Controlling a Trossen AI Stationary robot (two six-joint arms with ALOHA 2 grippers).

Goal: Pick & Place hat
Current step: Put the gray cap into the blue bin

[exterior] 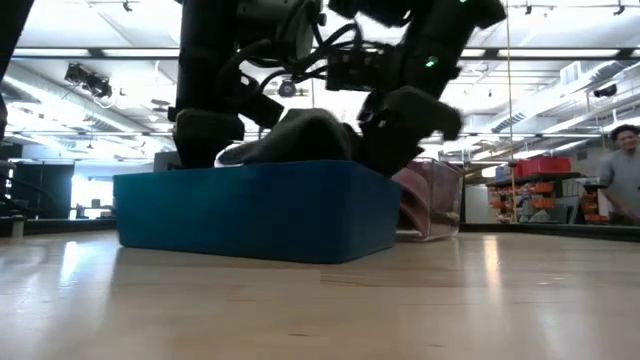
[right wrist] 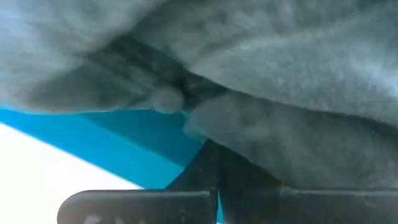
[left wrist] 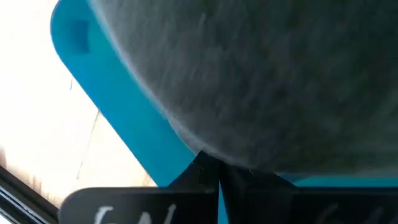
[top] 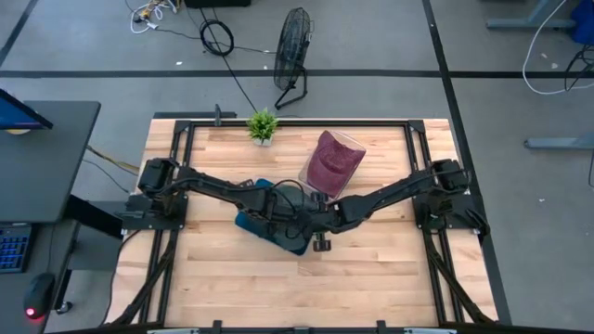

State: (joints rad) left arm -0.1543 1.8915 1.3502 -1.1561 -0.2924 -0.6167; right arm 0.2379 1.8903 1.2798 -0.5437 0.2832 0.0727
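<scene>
Grey floor with dark seams surrounds the wooden table [top: 371, 278]; a floor fan [top: 293, 46] stands beyond its far edge.

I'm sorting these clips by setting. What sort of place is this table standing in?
Probably an open-plan lab or workshop: exposed ceiling ducts and strip lights overhead, a floor fan and loose cables on grey carpet, and a person among benches behind the wooden table.

Grey hat [exterior: 300, 135], blue bin [exterior: 250, 210], maroon-filled clear container [top: 329, 162], pale wood table [top: 232, 278].

Bright overhead light, blurred wrist close-ups
</scene>
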